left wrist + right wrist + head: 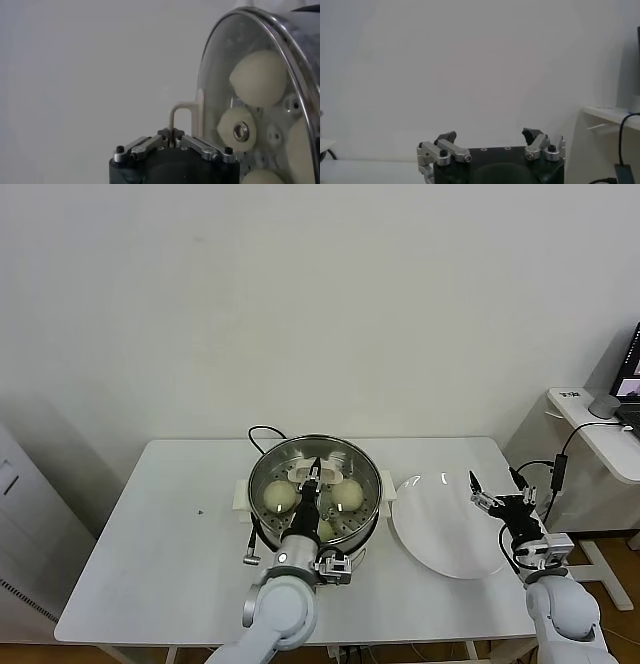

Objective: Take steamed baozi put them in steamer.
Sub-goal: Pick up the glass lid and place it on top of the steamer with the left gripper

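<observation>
Pinched shut on the white handle (181,116) of the glass lid (220,75), the left gripper (172,137) holds it over the steamer (262,474), where soft, easily dented baozi (279,497) sit on the tray, while the right gripper (497,489) hangs spread beside the plate (440,534).

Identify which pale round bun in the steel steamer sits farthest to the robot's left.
The pale bun left of the left gripper; the others lie further right.

Glass lid (315,484) apparently over steamer (262,472)
</observation>
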